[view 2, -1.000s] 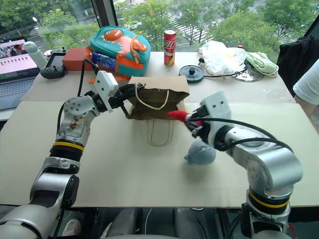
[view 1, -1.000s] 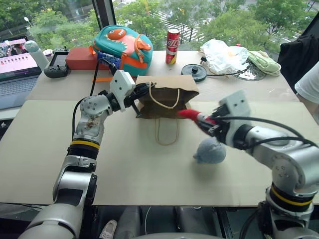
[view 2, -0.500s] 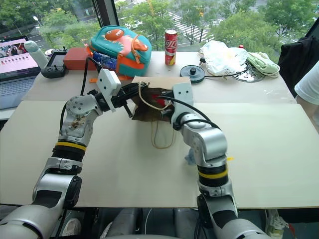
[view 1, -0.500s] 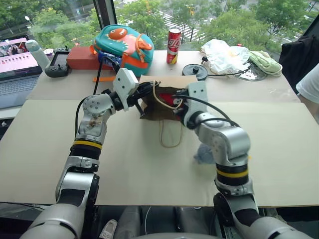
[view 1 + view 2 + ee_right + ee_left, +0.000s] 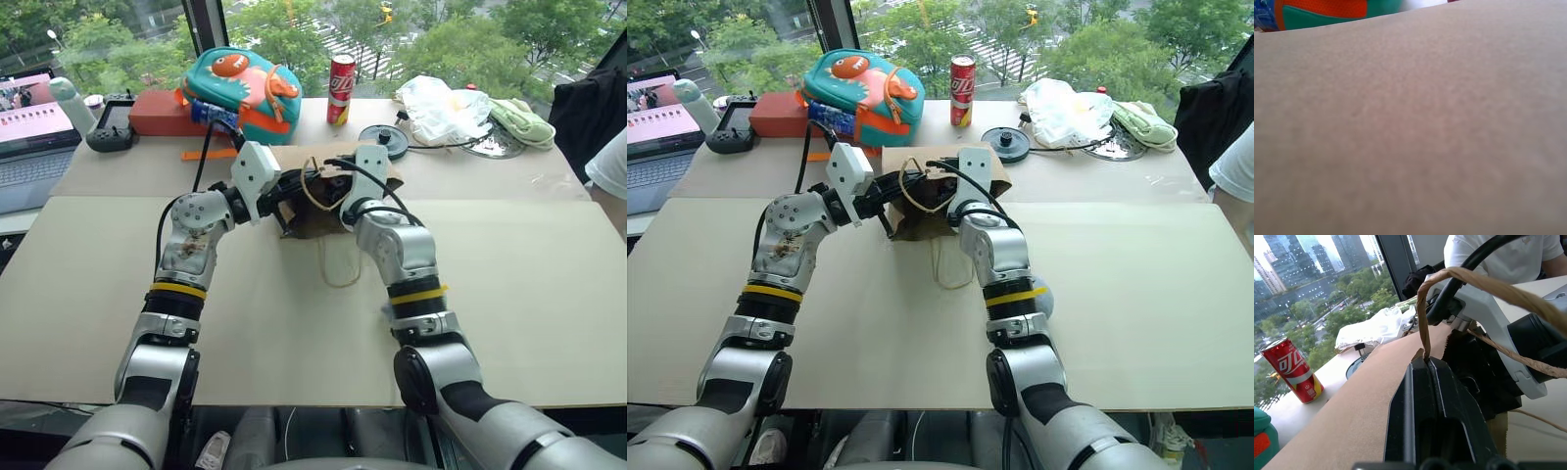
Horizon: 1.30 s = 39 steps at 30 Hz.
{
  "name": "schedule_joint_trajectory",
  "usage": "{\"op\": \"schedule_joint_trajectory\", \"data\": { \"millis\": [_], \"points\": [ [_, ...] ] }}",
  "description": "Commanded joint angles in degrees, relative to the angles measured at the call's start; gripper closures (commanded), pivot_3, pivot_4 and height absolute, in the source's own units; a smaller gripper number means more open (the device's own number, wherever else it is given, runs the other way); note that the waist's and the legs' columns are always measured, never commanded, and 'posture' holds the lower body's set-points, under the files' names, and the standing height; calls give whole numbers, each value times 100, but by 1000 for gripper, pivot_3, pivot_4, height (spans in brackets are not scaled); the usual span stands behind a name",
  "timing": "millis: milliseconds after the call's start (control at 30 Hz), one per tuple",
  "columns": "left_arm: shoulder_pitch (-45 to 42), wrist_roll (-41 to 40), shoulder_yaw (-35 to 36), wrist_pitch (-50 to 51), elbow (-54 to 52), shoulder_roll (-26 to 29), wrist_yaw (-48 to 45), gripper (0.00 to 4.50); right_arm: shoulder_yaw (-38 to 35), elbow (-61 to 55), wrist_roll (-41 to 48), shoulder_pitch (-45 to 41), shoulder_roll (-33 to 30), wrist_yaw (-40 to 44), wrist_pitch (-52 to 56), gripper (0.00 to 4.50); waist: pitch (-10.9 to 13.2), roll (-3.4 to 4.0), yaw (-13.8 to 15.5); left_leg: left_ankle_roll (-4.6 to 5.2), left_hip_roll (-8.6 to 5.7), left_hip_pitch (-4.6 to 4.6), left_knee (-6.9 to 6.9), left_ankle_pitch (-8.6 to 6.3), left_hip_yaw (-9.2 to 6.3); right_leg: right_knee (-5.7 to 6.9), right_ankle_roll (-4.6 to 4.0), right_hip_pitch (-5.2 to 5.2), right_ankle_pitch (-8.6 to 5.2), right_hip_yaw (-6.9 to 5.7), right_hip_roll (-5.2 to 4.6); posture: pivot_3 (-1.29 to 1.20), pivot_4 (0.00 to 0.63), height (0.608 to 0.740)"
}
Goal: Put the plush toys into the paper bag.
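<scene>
**Right gripper inside the bag mouth; grey-blue toy waits on the near side**

Right gripper is reached into the mouth of the paper bag. It is about half open; whether it is holding anything I cannot tell, because the paper hides it.

Nearest to me, on the near right side of the bag and just beside my right forearm, lies the grey-blue plush toy. It is rounded, with no long axis to line up on. I judge my right arm the closer one for it, by drawing back from the bag toward me.

Left gripper is clamped on the bag's rim beside a twine handle, lifting the mouth, which faces me.

The red toy is hidden.

I count one bag, two handles and one toy in sight.
</scene>
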Motion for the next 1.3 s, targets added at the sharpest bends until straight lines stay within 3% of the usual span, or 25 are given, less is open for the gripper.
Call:
{"op": "schedule_joint_trajectory", "data": {
  "millis": [33, 233, 500, 800, 1100, 1300],
  "points": [
    [-35, -126, 49, 17, -215, 10, 25, 4500, 139, -409, 61, -126, 16, 209, 139, 216, 0, 0, -13, 0, 0, 1, -1, 0, 0, 1, 0, 0, 0, 0, 0, 0, 150, 739],
    [-15, -101, 56, 2, -180, 27, 55, 4500, 269, -1144, 136, 124, -89, 448, 710, 69, 0, 0, -32, 0, 1, 0, 0, 0, -1, 2, 0, 0, 0, -1, 1, 0, 150, 739],
    [50, -85, 58, 3, -177, 33, 115, 4500, 102, -3358, 652, 985, -698, 840, 2360, 69, 0, 0, 25, 0, -2, -13, 4, 0, -6, -9, 0, 1, 0, -3, -1, 0, 150, 739],
    [141, -91, 43, 10, -214, 15, 147, 4500, -57, -5379, 1492, 2169, -1994, 1809, 3705, 69, 0, 0, 25, 0, -2, -14, 5, 0, -5, -24, 1, 5, -1, -2, 0, 0, 150, 739],
    [199, -97, 40, 10, -257, 24, 153, 4500, -1260, -6609, 2295, 2817, -3614, 2789, 4806, 69, 0, 0, 30, 0, -1, -13, 12, 0, -4, -65, 4, 15, -2, 0, 3, 0, 150, 739],
    [224, -97, 24, -8, -265, 13, 137, 4500, -979, -6809, 2420, 3321, -3717, 2832, 5026, 69, 0, -1, 30, 0, 0, -14, 10, 0, -2, -68, 3, 15, -2, 2, 6, 0, 150, 739]
  ]
}}
